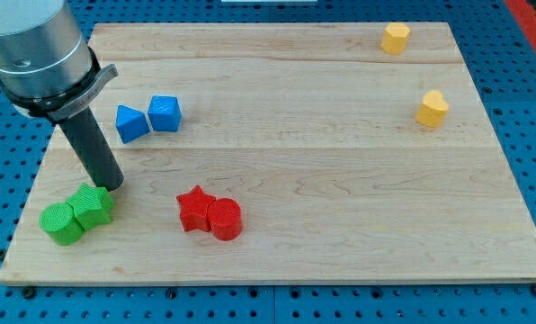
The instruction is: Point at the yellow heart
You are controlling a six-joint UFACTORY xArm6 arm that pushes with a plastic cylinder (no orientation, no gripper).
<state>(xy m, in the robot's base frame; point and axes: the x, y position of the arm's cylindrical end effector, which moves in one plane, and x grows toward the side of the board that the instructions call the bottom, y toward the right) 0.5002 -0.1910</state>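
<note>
The yellow heart [433, 108] lies near the board's right edge, in the upper half of the view. A second yellow block [395, 38] sits above it near the top edge; its shape is unclear. My tip [111, 185] rests on the board at the view's left, touching or just above the upper right of a green block [93, 205]. The tip is far to the left of the yellow heart, about two thirds of the board's width away.
A green cylinder [61, 223] touches the green block's left side. Two blue blocks [131, 123] [165, 113] lie side by side above the tip. A red star [194, 207] and a red cylinder [224, 219] touch each other at bottom centre. The wooden board [322, 180] sits on a blue pegboard.
</note>
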